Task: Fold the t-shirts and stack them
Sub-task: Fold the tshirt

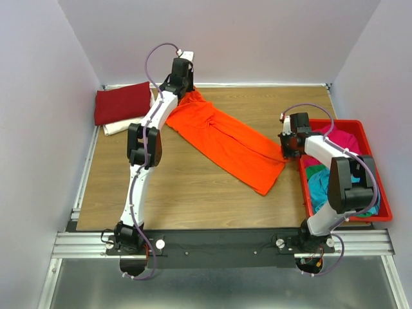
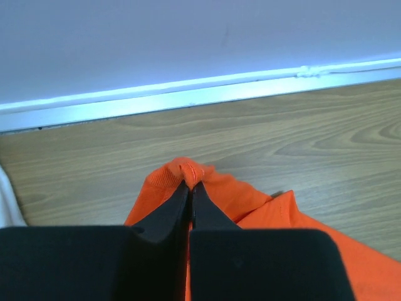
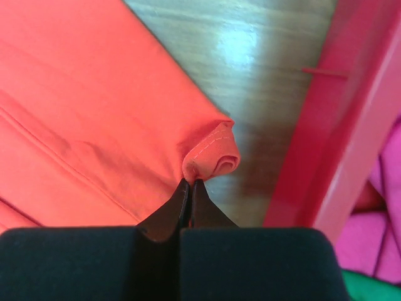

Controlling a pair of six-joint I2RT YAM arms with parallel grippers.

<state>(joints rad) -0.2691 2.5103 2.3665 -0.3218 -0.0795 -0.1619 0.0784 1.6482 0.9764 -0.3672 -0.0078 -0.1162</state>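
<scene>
Left gripper [image 2: 191, 183], right gripper [image 3: 190, 182] clamp orange shirt's [image 1: 225, 138] ends, left of tray [image 1: 360, 219]. Dark red shirt [image 1: 122, 103], white shirt [image 1: 116, 128] stacked further left; pink shirt [image 1: 344, 140], teal shirt [image 1: 318, 187] unfolded in tray.

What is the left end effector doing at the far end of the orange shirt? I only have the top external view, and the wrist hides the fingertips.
Observer: In the left wrist view, the left end effector is shut on a bunched fold of the orange t-shirt.
Operator: And the right one, by the tray?
Observer: The right end effector is shut on a rolled hem corner of the same shirt. A strip of bare table shows between that corner and the red tray wall.
</scene>
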